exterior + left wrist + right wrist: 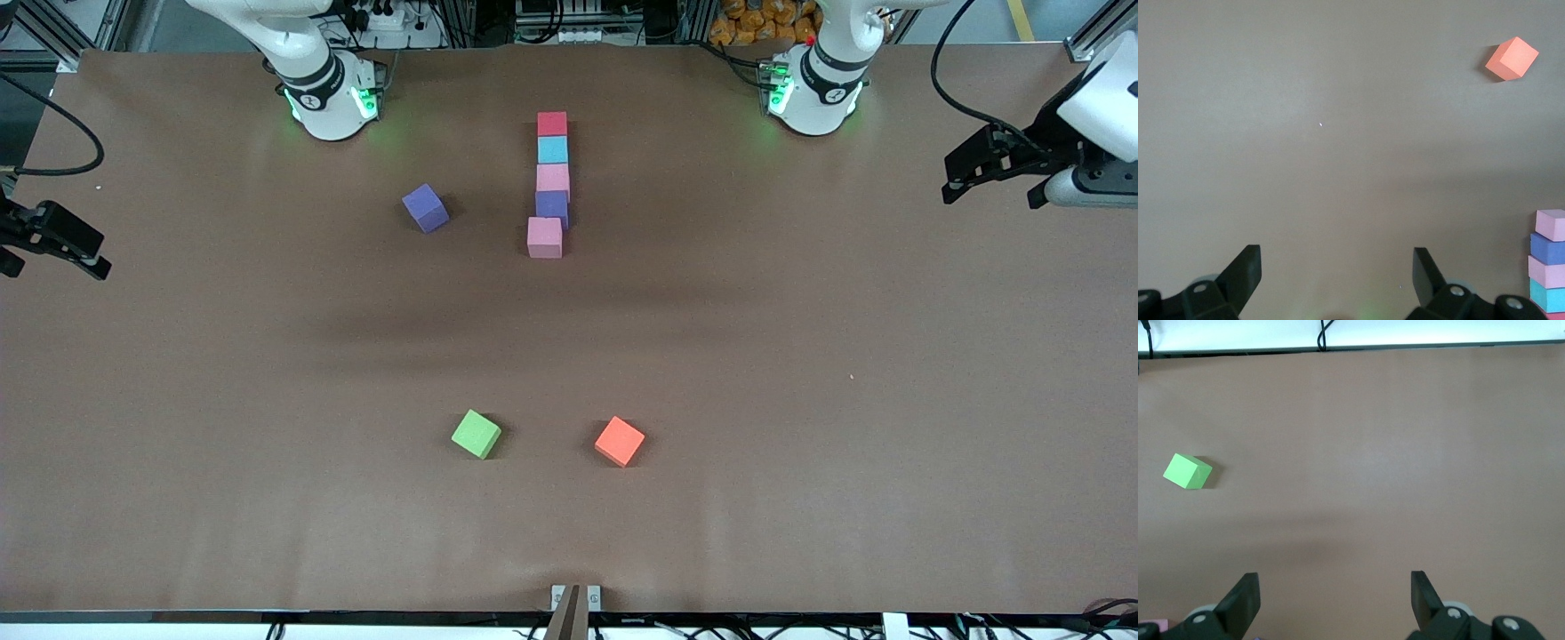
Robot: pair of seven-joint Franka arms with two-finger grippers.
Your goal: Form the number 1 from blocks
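Closest to the front camera, two loose cubes sit well apart from each other on the brown table (800, 498): the green block (476, 434) toward the right arm's end and the orange block (620, 441) toward the left arm's end, both turned a little askew. Farther up the table, the stem of the digit is already laid: a pink block (545, 237) at the near end, then a purple block (552, 209), another pink block (553, 180), the light blue block (552, 149) and the red block (552, 124) farthest away, all touching in a line, though the nearest pink one sits slightly off it. A second purple block (425, 208) lies alone beside the column, toward the right arm's end. Both arms wait out at the table's ends: the left gripper (1337, 268) and the right gripper (1335, 590) each hang over bare table with fingers spread wide and nothing between them. It looks like a pause between placements, with three cubes still loose. The next move would likely call for one arm to reach a loose cube, square its fingers to the skewed faces, and set it against the column without nudging the row.
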